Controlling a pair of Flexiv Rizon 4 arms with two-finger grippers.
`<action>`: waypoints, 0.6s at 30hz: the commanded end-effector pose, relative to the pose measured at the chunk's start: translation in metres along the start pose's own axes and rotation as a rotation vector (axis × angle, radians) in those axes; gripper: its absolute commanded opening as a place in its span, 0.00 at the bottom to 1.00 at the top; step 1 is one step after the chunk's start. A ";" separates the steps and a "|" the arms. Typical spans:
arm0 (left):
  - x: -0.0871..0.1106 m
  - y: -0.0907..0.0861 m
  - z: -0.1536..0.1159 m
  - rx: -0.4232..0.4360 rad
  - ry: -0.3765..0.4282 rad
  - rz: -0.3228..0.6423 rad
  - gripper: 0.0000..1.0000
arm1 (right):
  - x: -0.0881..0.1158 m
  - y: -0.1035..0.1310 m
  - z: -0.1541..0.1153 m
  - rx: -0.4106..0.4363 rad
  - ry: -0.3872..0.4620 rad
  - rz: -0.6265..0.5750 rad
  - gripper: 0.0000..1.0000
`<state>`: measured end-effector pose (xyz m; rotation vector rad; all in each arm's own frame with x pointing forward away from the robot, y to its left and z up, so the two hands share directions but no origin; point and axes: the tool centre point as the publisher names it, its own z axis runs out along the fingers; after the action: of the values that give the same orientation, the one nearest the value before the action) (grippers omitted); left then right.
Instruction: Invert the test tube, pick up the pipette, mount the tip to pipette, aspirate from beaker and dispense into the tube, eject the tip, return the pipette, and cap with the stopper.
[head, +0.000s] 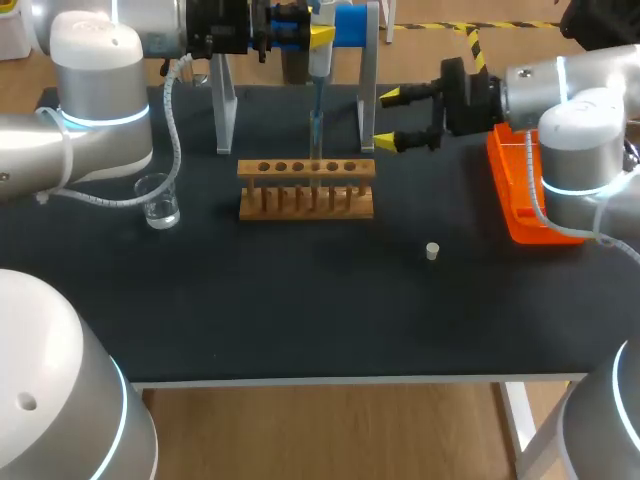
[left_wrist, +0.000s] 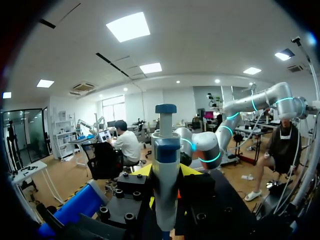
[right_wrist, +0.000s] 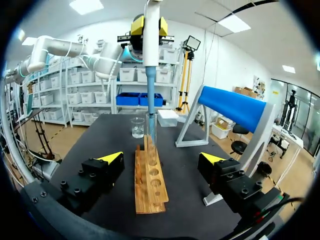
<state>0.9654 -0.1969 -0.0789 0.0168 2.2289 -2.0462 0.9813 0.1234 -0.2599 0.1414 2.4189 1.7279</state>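
**Wood, glass, plastic**

The pale brown wooden tube rack (head: 306, 188) shows bare grain (seemingly unvarnished). The small clear glass beaker (head: 158, 200) glints. The white-and-blue plastic pipette (left_wrist: 165, 175) is smooth and glossy. The black table top (head: 300, 320) is matt.

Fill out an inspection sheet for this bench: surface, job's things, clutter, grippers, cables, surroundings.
Surface: black table, with a wooden rack near its middle.
Job's things: pipette upright over the rack, its lower end in a tube standing in the rack; beaker with clear liquid beside the rack; stopper loose on the table; orange box by the right arm; blue stand behind the rack.
Clutter: nothing seen.
Grippers: left gripper, fingers shut on the pipette; right gripper, fingers open and empty, beside the rack.
Cables: white coiled cable along the left arm, above the beaker.
Surroundings: a lab with people sitting and shelves of white bins.
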 end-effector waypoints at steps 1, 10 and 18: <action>-0.001 0.000 -0.001 0.001 0.004 0.001 0.00 | 0.009 0.012 -0.017 -0.035 -0.022 -0.007 1.00; -0.001 0.000 -0.001 0.001 0.004 0.001 0.00 | 0.011 0.051 -0.038 -0.074 -0.046 -0.021 1.00; -0.001 0.000 -0.001 0.001 0.004 0.001 0.00 | 0.013 0.098 -0.063 -0.126 -0.060 -0.058 1.00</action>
<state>0.9654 -0.1970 -0.0789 0.0169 2.2290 -2.0463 0.9641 0.1068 -0.1614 0.0946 2.2436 1.8261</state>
